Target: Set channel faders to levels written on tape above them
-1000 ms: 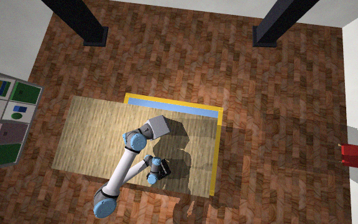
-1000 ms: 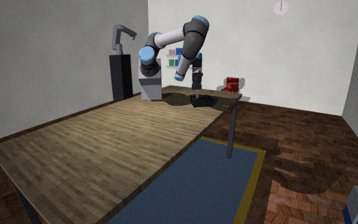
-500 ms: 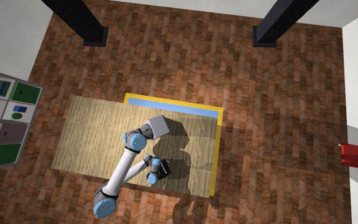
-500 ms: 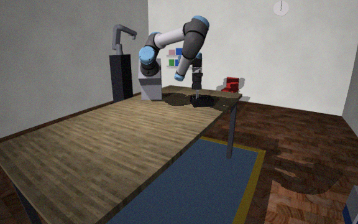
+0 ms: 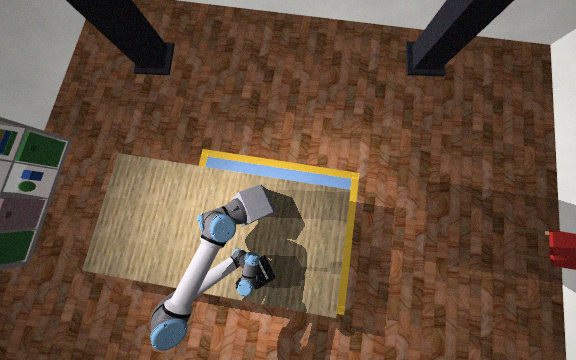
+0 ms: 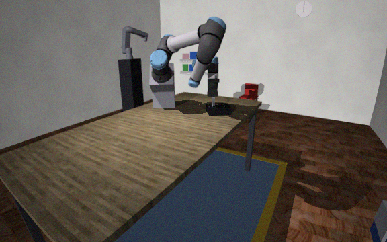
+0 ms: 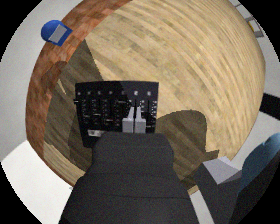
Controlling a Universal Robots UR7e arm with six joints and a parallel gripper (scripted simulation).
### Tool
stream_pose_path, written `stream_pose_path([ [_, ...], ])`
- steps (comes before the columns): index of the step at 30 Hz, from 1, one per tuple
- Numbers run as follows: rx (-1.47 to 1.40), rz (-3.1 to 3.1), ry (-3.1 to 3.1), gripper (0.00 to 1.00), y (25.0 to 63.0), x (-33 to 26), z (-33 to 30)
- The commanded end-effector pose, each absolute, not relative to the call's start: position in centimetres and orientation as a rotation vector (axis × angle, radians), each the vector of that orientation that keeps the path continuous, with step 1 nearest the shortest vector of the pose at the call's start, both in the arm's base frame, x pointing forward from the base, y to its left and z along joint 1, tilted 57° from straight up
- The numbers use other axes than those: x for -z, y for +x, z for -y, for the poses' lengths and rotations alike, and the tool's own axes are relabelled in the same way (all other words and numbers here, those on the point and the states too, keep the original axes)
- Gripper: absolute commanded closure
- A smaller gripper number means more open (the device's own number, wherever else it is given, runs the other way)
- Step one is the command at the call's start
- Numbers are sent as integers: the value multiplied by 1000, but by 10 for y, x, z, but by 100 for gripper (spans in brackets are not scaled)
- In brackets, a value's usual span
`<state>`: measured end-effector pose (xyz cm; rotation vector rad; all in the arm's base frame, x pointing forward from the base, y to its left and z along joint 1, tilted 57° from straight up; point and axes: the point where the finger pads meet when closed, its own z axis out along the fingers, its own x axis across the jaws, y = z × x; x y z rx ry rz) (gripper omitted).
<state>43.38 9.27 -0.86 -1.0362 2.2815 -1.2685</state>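
Observation:
The lighting desk (image 7: pixel 116 111) is a small black box with several faders; it stands flat on the wooden table near the table's far edge. It also shows in the exterior view (image 6: pixel 218 109) and, mostly under the wrist, in the overhead view (image 5: pixel 266 270). My gripper (image 7: pixel 135 113) is shut, its two light fingertips pressed together, pointing straight down over the right part of the desk's fader panel. In the exterior view the gripper (image 6: pixel 212 99) tip stands at the desk's top. The tape labels and cap lines are too small to read.
The robot's grey base block (image 6: pixel 162 91) stands on the table left of the desk. The table edge (image 6: pixel 247 111) is close beside the desk. A red object (image 6: pixel 250 91) sits on the floor beyond it, and a shelf unit (image 5: pixel 3 190) stands off to the side.

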Motion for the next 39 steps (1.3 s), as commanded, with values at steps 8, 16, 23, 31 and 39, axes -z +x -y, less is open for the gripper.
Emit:
stream_pose_path([
  [8, 1267, -2280, -1034, 100, 437, 4, -92],
  [16, 1267, -2280, -1034, 100, 431, -1, -97],
  [23, 1267, -2280, -1034, 100, 422, -9, -106],
  [31, 1267, -2280, -1034, 100, 413, -17, -115],
  [39, 1267, -2280, -1034, 100, 413, -18, -116],
])
